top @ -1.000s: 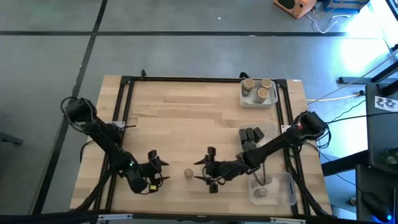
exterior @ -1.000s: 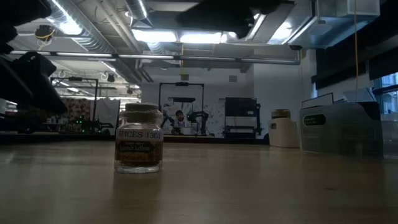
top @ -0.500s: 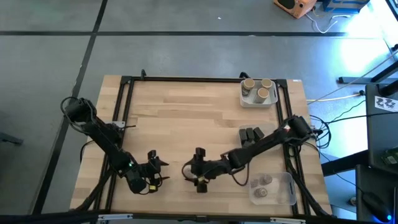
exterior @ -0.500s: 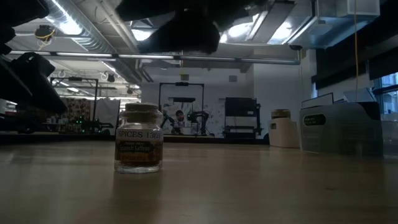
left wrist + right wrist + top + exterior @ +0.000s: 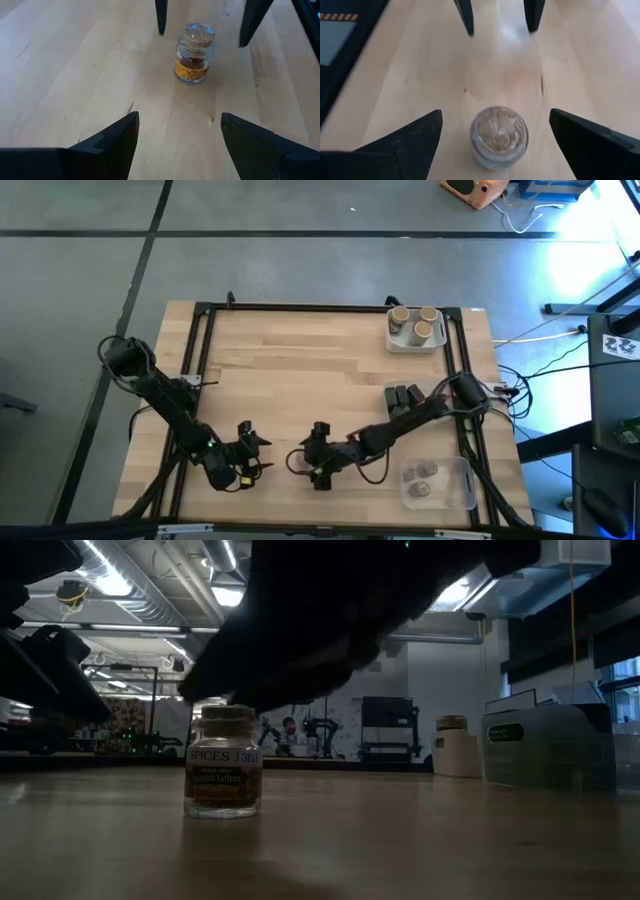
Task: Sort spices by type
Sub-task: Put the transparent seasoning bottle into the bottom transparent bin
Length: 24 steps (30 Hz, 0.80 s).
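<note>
Wood-topped table [image 5: 300,370] carries one loose spice jar [image 5: 298,461], a small glass jar with a tan cork top and an orange label, standing upright near the front edge about midway across. The right gripper [image 5: 303,461] reaches in low from the right side and hangs over this jar; in the right wrist view its two dark fingers [image 5: 410,142] stand spread wide on either side of the jar [image 5: 499,131], with clear wood between each finger and the glass, so nothing is pinched. In the low view the jar [image 5: 224,762] stands free on the table, its label reading "SPICES", and the dark bulk of the right arm fills the space just above its cork. The left gripper [image 5: 256,453] waits just beside it on the left, its fingers [image 5: 107,140] also spread apart and holding nothing, pointed toward the jar [image 5: 194,53]. At the back right corner a white rectangular tray [image 5: 393,338] holds three tan-topped jars [image 5: 418,323]. On the right edge a clear tray holds dark grey blocks [image 5: 404,395], and nearer the front another clear tray [image 5: 465,490] holds small round silver-grey containers [image 5: 421,476].
</note>
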{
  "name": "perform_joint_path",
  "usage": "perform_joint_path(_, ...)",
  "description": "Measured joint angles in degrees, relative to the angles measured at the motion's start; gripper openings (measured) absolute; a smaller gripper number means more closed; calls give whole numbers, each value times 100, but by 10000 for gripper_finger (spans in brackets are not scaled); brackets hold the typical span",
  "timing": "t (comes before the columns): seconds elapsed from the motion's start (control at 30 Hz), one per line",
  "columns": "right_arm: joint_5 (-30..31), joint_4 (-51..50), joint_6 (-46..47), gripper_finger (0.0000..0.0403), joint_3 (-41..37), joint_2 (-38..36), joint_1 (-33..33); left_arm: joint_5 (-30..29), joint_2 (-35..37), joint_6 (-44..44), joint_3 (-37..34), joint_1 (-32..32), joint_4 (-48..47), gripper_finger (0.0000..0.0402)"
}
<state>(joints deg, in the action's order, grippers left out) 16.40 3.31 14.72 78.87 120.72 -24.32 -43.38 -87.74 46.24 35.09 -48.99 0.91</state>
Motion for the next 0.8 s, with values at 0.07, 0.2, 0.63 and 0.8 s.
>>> perform_joint_path(0.07,2,-7,31,360,0,83,2,-8,0,11,0,2,5,265)
perform_joint_path(0.2,93,0,41,333,-2,149,7,-37,0,16,0,2,2,265)
perform_joint_path(0.63,116,-24,4,175,-2,147,7,-79,0,49,0,2,2,265)
perform_joint_path(0.8,116,-30,4,175,-2,140,-4,-81,0,55,0,2,4,265)
